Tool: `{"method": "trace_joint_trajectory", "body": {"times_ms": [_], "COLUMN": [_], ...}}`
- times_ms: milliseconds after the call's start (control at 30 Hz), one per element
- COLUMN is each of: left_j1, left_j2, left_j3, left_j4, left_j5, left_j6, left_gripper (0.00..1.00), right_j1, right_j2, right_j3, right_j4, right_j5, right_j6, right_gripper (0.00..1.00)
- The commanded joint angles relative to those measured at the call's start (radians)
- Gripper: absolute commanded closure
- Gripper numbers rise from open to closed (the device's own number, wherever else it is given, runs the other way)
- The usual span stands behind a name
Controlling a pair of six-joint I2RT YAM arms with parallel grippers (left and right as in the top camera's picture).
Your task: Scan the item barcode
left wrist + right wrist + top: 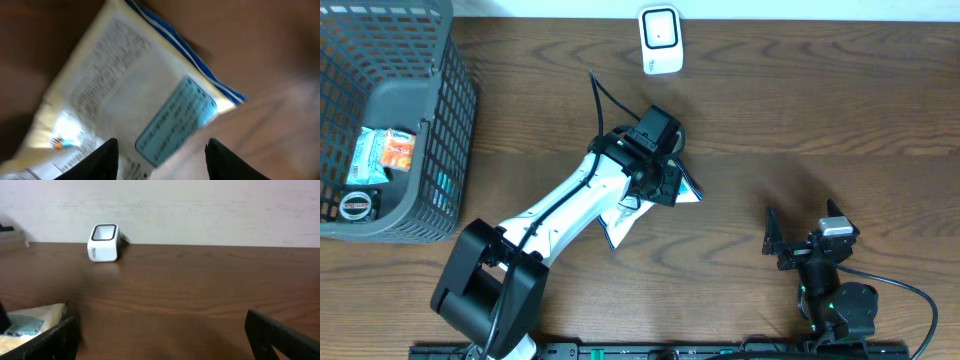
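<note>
The item is a flat white packet with a blue edge, lying on the brown table near the middle. In the left wrist view the packet is blurred and shows fine print and a light blue label. My left gripper hangs over it, its fingers apart, one over the packet and one over bare wood. A barcode cannot be made out. The white scanner stands at the table's far edge, also in the right wrist view as the scanner. My right gripper rests open and empty near the front right.
A grey wire basket at the far left holds several small packaged goods. A black cable runs from the left arm towards the back. In the right wrist view a corner of the packet shows at the left.
</note>
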Motion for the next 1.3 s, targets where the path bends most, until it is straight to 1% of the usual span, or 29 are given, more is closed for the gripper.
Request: {"method": "trace_joint_trajectory", "body": {"times_ms": [0, 100, 167, 200, 267, 367, 433, 600, 700, 733, 767, 833, 867, 900, 967, 1067, 1167, 1267], "left_j1": [0.003, 0.015, 0.029, 0.035, 0.049, 0.061, 0.064, 0.063, 0.063, 0.063, 0.063, 0.063, 0.063, 0.063, 0.063, 0.063, 0.063, 0.062], "left_j2": [0.013, 0.012, 0.010, 0.008, 0.000, -0.024, -0.051, -0.126, -0.121, -0.118, -0.112, -0.096, -0.086, -0.074, -0.050, -0.016, 0.023, 0.056], "left_j3": [-0.011, 0.018, 0.047, 0.064, 0.112, 0.167, 0.188, 0.190, 0.185, 0.179, 0.165, 0.127, 0.110, 0.096, 0.064, 0.029, 0.013, 0.006], "left_j4": [0.015, -0.012, -0.049, -0.074, -0.145, -0.221, -0.249, -0.306, -0.381, -0.394, -0.402, -0.401, -0.399, -0.394, -0.371, -0.310, -0.233, -0.167], "left_j5": [-0.125, -0.217, -0.243, -0.253, -0.259, -0.259, -0.259, -0.208, -0.118, -0.111, -0.108, -0.108, -0.108, -0.108, -0.109, -0.140, -0.203, -0.206], "left_j6": [-0.005, 0.023, 0.068, 0.089, 0.132, 0.139, 0.139, 0.153, 0.241, 0.253, 0.263, 0.284, 0.297, 0.316, 0.343, 0.349, 0.349, 0.348], "left_gripper": [0.45, 0.45, 0.45, 0.43, 0.36, 0.29, 0.26, 0.25, 0.25, 0.24, 0.20, 0.16, 0.14, 0.09, 0.05, 0.04, 0.04, 0.04], "right_j1": [0.006, 0.006, 0.006, 0.006, 0.006, 0.006, 0.006, 0.006, 0.006, 0.006, 0.006, 0.006, 0.006, 0.006, 0.006, 0.006, 0.006, 0.006], "right_j2": [-0.005, -0.005, -0.005, -0.005, -0.005, -0.005, -0.005, -0.005, -0.005, -0.005, -0.005, -0.005, -0.005, -0.005, -0.005, -0.005, -0.005, -0.005], "right_j3": [-0.002, -0.002, -0.002, -0.002, -0.002, -0.002, -0.002, -0.002, -0.002, -0.002, -0.002, -0.002, -0.002, -0.002, -0.002, -0.002, -0.002, -0.002], "right_j4": [-0.003, -0.003, -0.003, -0.003, -0.003, -0.003, -0.003, -0.003, -0.003, -0.003, -0.003, -0.003, -0.003, -0.003, -0.003, -0.003, -0.003, -0.003], "right_j5": [0.000, 0.000, 0.000, 0.000, 0.000, 0.000, 0.000, 0.000, 0.000, 0.000, 0.000, 0.000, 0.000, 0.000, 0.000, 0.000, 0.000, 0.000], "right_j6": [0.006, 0.006, 0.006, 0.006, 0.006, 0.007, 0.006, 0.006, 0.006, 0.006, 0.006, 0.006, 0.006, 0.006, 0.006, 0.007, 0.006, 0.006], "right_gripper": [0.01, 0.01, 0.01, 0.01, 0.01, 0.01, 0.01, 0.01, 0.01, 0.01, 0.01, 0.01, 0.01, 0.01, 0.01, 0.01, 0.01, 0.01]}}
